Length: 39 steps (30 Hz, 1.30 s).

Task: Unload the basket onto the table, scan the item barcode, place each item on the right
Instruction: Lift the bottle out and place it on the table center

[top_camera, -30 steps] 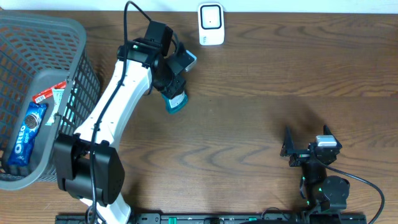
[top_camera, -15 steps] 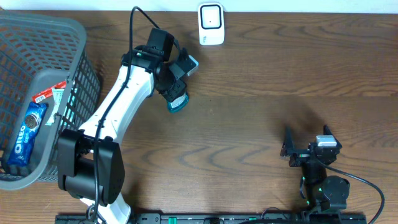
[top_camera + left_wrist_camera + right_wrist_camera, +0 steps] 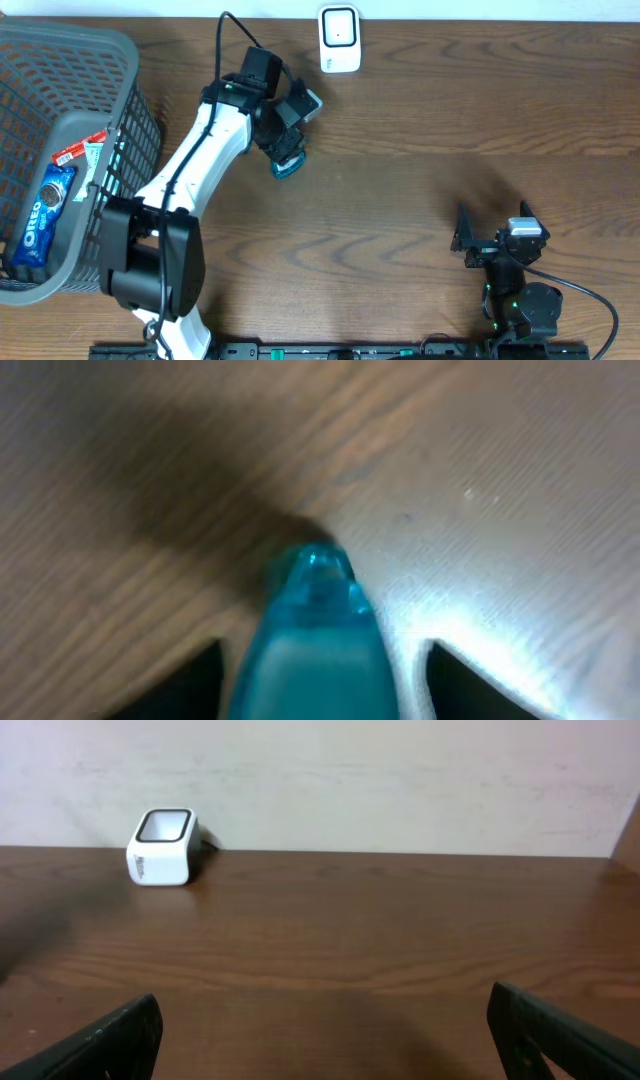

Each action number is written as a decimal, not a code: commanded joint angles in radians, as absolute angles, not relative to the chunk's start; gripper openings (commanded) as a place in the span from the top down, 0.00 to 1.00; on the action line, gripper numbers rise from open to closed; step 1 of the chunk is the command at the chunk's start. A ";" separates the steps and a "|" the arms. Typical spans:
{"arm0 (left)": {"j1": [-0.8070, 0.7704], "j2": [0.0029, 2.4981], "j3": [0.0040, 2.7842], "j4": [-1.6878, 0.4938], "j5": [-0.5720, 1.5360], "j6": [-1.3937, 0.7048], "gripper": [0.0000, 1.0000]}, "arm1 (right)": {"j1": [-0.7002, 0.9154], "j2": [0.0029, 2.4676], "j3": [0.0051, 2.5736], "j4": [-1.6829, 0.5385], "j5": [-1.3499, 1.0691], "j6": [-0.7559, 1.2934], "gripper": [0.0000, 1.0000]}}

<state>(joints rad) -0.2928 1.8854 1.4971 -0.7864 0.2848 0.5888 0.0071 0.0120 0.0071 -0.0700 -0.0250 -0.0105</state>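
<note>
Overhead: left gripper (image 3: 285, 158) reaches to upper centre-left of the frame, over the teal item (image 3: 288, 168). Only the item's rounded teal end shows past the fingers, pointing toward lower right; the rest is hidden under the gripper. It sits below and left of the scanner (image 3: 339, 38), a white rounded-square block with a dark window at the top edge, well apart from it. Grey plastic lattice basket (image 3: 115, 60) at far left, with a blue Oreo pack (image 3: 47, 205) inside. Worktop (image 3: 420, 180) is dark brown wood grain. Right gripper (image 3: 493, 226) at lower right, spread wide, nothing between its fingers.

Left wrist: the item (image 3: 318, 640) is glossy, translucent teal plastic. Its long axis runs from the bottom edge up to mid-frame and tapers to a blunt tip pointing up, with a dark shadow up-left of it on the wood. Left gripper (image 3: 325, 652) is spread – a strip of lit worktop (image 3: 520, 480) shows between the item and the right-hand finger (image 3: 450, 680). The other finger stands close beside it; contact cannot be told.

Right wrist: right gripper (image 3: 322, 1000) is wide apart, its dark fingers in the bottom corners. Scanner (image 3: 162, 848) at upper left on the worktop (image 3: 380, 920), in front of a pale wall (image 3: 400, 770).
</note>
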 commanded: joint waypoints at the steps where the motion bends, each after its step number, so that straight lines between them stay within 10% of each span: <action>1: -0.294 1.930 1.493 -0.799 0.279 0.586 0.01 | 0.015 0.007 0.006 -0.075 -0.016 -0.001 0.01; 39: -0.293 1.567 1.569 -0.836 0.064 0.483 0.02 | 0.015 0.007 0.006 -0.075 -0.016 -0.001 0.01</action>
<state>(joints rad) -0.2947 1.6386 1.5158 -0.8349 0.1806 0.5262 0.0071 0.0120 0.0071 -0.0700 -0.0250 -0.0109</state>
